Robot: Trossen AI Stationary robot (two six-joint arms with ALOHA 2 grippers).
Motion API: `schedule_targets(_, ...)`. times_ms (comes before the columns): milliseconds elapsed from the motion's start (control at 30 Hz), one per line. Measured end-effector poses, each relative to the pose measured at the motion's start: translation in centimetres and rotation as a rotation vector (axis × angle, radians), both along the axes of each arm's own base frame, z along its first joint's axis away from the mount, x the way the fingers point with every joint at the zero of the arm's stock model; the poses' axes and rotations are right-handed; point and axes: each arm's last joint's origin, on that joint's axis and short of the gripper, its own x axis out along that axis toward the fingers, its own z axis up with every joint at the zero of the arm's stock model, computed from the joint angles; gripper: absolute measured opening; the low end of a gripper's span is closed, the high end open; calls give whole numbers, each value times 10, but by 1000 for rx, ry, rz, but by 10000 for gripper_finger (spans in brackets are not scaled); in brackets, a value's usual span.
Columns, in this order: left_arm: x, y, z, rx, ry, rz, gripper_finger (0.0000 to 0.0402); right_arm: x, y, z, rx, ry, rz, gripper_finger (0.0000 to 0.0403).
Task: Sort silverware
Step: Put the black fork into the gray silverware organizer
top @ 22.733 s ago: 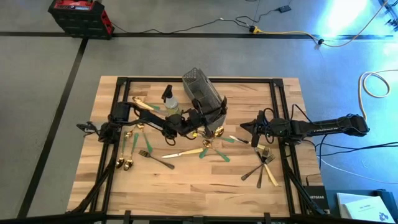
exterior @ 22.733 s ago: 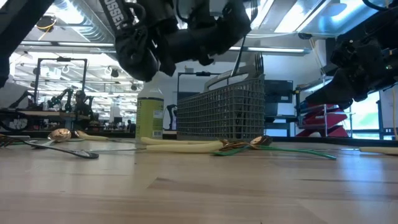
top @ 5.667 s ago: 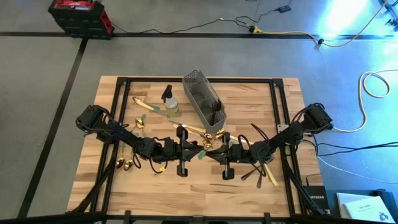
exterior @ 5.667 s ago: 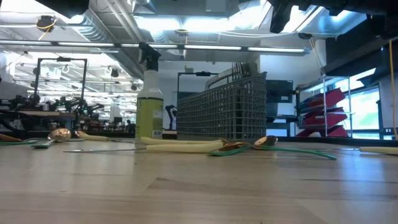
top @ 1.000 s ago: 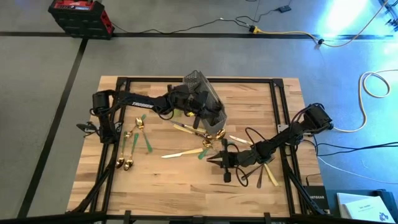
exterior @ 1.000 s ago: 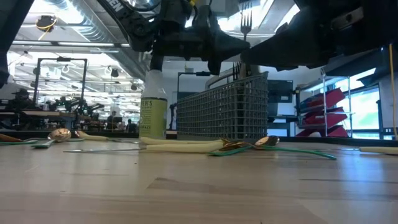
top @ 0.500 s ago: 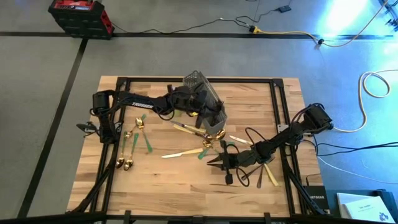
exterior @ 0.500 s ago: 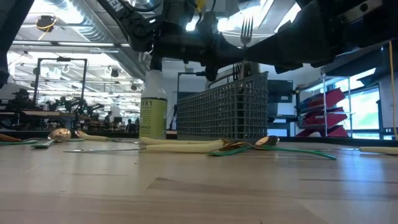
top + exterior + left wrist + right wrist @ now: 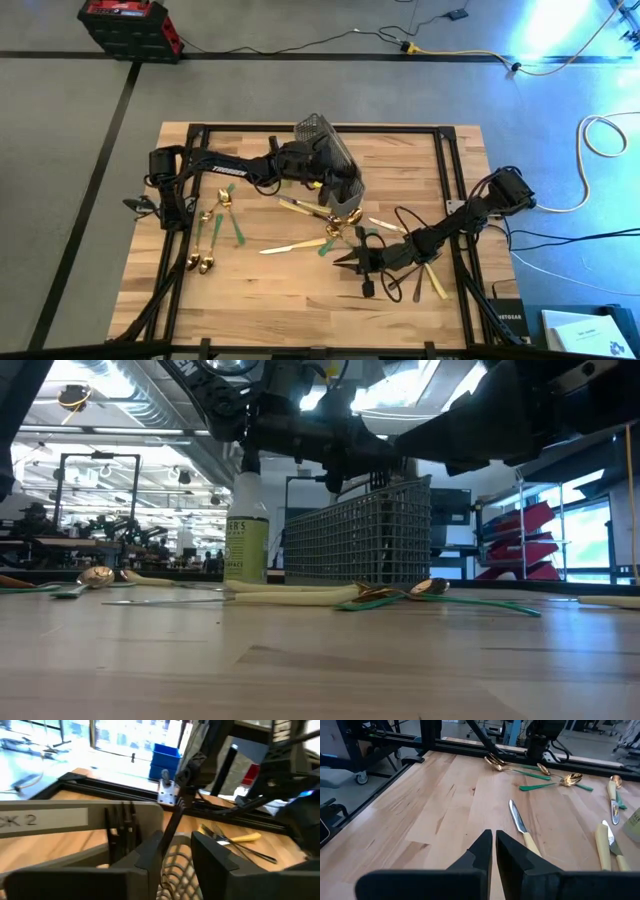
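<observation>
Inside mesh caddy [image 9: 331,163]: dark utensils [image 9: 120,827] upright.

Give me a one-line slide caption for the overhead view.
Left gripper hovers over the mesh caddy; right gripper waits shut beside scattered silverware.

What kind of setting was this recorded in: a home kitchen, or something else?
Probably a robotics lab or workshop, not a kitchen. The wooden table sits on a grey floor with taped lines and loose cables, and the low view shows racks of equipment under industrial ceiling lights.
</observation>
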Motion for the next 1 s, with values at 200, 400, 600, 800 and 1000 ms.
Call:
schedule_targets(200,0,1,0,26,4,55,90,-4,16,5,-53,-22,12,7)
schedule_targets(400,0,1,0,87,8,91,90,-2,23,10,-102,-5,10,7)
schedule_targets(600,1,-12,4,309,27,107,90,3,27,12,-149,67,11,7)
schedule_targets(800,0,-34,11,563,99,142,90,8,30,16,-187,117,7,7)
schedule_targets(1000,-4,-58,23,878,203,285,90,7,38,26,-419,267,-88,7)
